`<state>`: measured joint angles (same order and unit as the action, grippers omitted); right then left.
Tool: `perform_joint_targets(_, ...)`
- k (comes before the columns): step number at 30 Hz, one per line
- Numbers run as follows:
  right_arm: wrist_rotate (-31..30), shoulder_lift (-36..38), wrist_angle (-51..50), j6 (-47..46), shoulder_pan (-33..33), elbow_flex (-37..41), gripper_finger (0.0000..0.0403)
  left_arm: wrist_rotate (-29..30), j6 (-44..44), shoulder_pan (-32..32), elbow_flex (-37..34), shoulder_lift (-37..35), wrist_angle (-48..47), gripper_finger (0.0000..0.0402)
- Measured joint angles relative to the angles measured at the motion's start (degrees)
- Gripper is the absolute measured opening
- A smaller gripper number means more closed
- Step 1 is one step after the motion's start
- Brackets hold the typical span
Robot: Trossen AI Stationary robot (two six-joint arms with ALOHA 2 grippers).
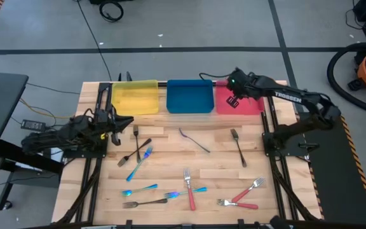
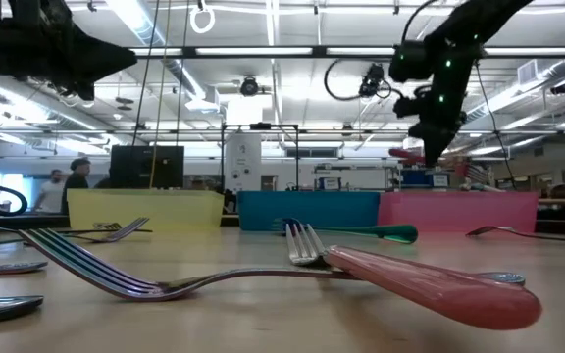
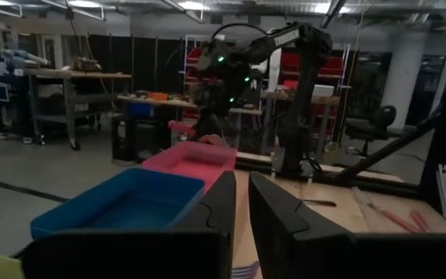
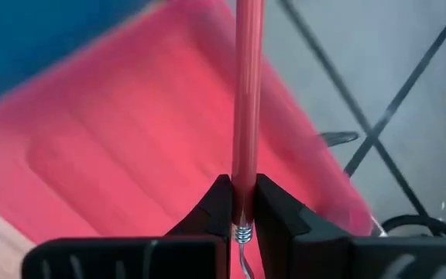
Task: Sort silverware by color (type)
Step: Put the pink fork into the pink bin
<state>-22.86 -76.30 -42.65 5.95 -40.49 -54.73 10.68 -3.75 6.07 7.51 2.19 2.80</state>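
Note:
My right gripper point(image 1: 234, 100) hangs over the red tray point(image 1: 253, 105) at the table's far edge, shut on a red-handled utensil point(image 4: 246, 93). My left gripper point(image 1: 114, 124) waits at the table's left side, near a dark fork point(image 1: 135, 135), its fingers shut with nothing between them point(image 3: 242, 203). Lying flat on the wood are iridescent blue pieces point(image 1: 140, 164) point(image 1: 138, 189), dark pieces point(image 1: 194, 140) point(image 1: 238, 146) point(image 1: 145, 203) and red-handled ones point(image 1: 189, 191) point(image 1: 246, 191). In the low view a red-handled fork point(image 2: 430, 284) lies across an iridescent blue fork point(image 2: 116, 275). My right gripper pinches the red-handled utensil between its two fingers at the lower end of the handle point(image 4: 244, 182), just above the silver neck point(image 4: 242, 234). The fingers come from above, pointing down, and lie across the handle. The utensil is lifted clear over the red tray.
A yellow tray point(image 1: 134, 97) and a blue tray point(image 1: 189, 95) stand beside the red one along the far edge. Dark arm frames run along both sides of the table point(image 1: 97, 165) point(image 1: 278, 172). People and workbenches show in the room behind.

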Motion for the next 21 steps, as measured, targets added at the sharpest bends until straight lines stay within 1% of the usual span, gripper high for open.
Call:
perform_joint_targets(5, 3.53, -4.24, 0.86, 4.28, -2.47, 0.03, 0.0038, 0.00, 0.04, 0.00, 0.93, 3.18, -1.02, 0.0038)
perform_joint_targets(9, 6.29, -7.68, 0.21, 5.18, -3.63, 0.03, 0.0039, 0.00, 0.10, 0.00, 1.05, 5.42, -1.07, 0.0038)
perform_joint_targets(15, 6.10, -11.72, 0.13, 6.70, -4.24, 0.03, 0.0050, 0.02, 0.16, 0.00, 1.05, 7.49, -0.98, 0.0038)
perform_joint_targets(21, 5.20, -14.72, -1.17, 7.74, -4.23, 0.03, 0.0067, 0.02, -0.02, -0.02, 1.07, 7.95, -1.15, 0.0038)
